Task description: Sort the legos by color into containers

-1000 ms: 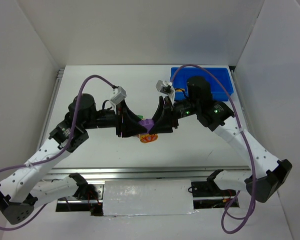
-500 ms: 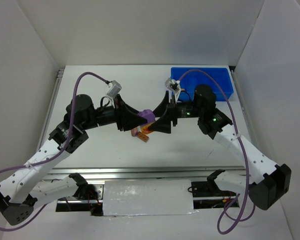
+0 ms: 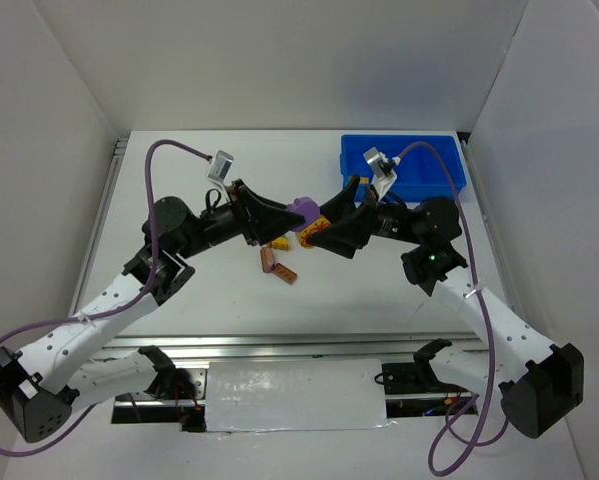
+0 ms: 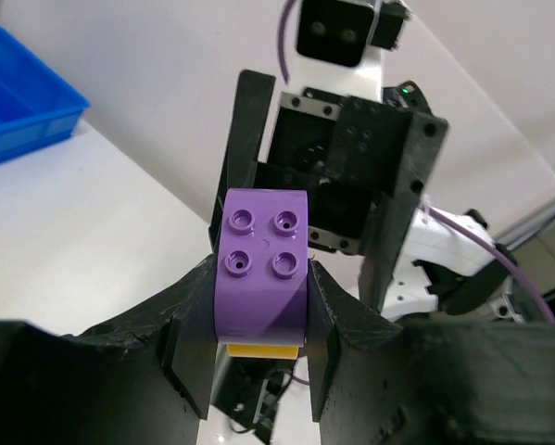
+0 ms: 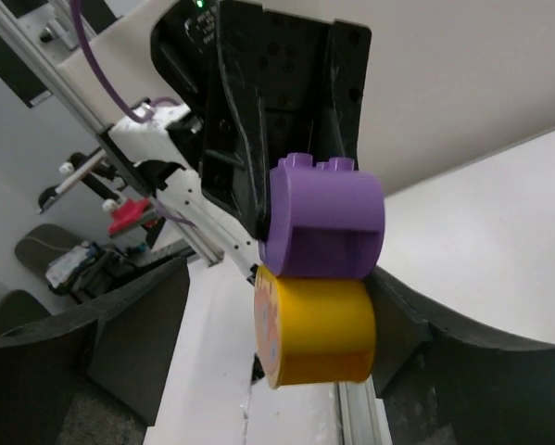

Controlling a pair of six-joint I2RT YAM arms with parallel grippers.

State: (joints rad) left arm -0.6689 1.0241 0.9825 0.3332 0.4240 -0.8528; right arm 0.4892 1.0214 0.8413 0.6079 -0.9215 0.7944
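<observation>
Jaws of the left gripper (image 4: 263,311) pinch the purple lego (image 4: 263,269) by its sides, with a yellow lego (image 5: 319,329) stuck beneath it, both held above the table (image 3: 179,180). We see the right gripper (image 5: 277,334) spread wide around the yellow one, not clamping it. The blue tray (image 3: 419,160) sits at two o'clock from them. Three loose legos (image 3: 277,258) lie at seven o'clock.
</observation>
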